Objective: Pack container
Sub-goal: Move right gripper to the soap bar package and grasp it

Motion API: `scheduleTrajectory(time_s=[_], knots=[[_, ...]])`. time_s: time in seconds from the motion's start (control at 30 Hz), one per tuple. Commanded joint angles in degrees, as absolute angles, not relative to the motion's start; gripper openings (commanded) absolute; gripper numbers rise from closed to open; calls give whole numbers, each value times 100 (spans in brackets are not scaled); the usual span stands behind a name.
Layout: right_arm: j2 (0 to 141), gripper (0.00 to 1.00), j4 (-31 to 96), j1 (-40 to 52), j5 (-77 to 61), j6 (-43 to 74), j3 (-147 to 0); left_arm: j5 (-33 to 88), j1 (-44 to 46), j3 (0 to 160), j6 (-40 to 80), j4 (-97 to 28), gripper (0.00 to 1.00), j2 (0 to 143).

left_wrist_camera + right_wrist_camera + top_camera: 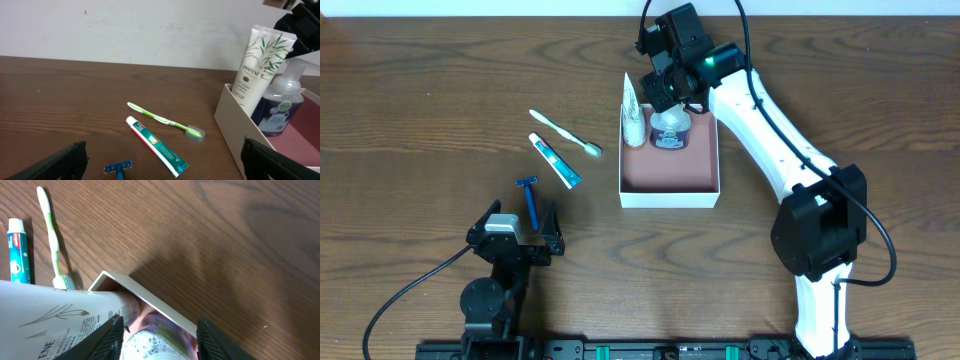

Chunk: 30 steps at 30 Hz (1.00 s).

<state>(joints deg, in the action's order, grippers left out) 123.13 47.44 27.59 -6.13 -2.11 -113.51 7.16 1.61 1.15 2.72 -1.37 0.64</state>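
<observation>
The container (670, 186), a white-walled square box with a reddish-brown floor, sits right of centre. Inside it, at the far end, stand a white Pantene tube (635, 115) and a purple pump bottle (670, 130). My right gripper (665, 92) hovers over the bottle. In the right wrist view its fingers (162, 340) are open and straddle the bottle top (150, 347), with the tube (50, 325) and the container wall (150, 297) beside them. My left gripper (520, 240) is open and empty near the front edge. The left wrist view shows the container (240, 135), tube (260, 65) and bottle (280, 107).
On the table left of the container lie a green toothbrush (565, 133), a toothpaste tube (555, 160) and a blue razor (529, 195). The left wrist view shows the same toothbrush (160, 119), toothpaste (155, 145) and razor (118, 167).
</observation>
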Motion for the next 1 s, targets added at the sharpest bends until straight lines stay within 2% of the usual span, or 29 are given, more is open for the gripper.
scheduleTrajectory(time_s=[0.0,0.13,0.23,0.5,0.67,0.97], knots=[[11786,55,4727,2775,-644,-224,-11502,838,141,23,193,-338,98,62],[11183,63,4958,2617,-631,-174,-11509,838,141,23,193,-338,98,62],[10698,64,5391,2403,-615,80,-11509,838,141,23,193,-338,98,62],[9546,68,7577,1306,-615,1166,-11507,838,141,23,193,-338,98,62],[9397,80,8788,655,-266,1367,-11498,838,141,23,193,-338,98,62],[9397,88,8932,25,-231,1780,-10348,836,141,23,193,-338,98,62]])
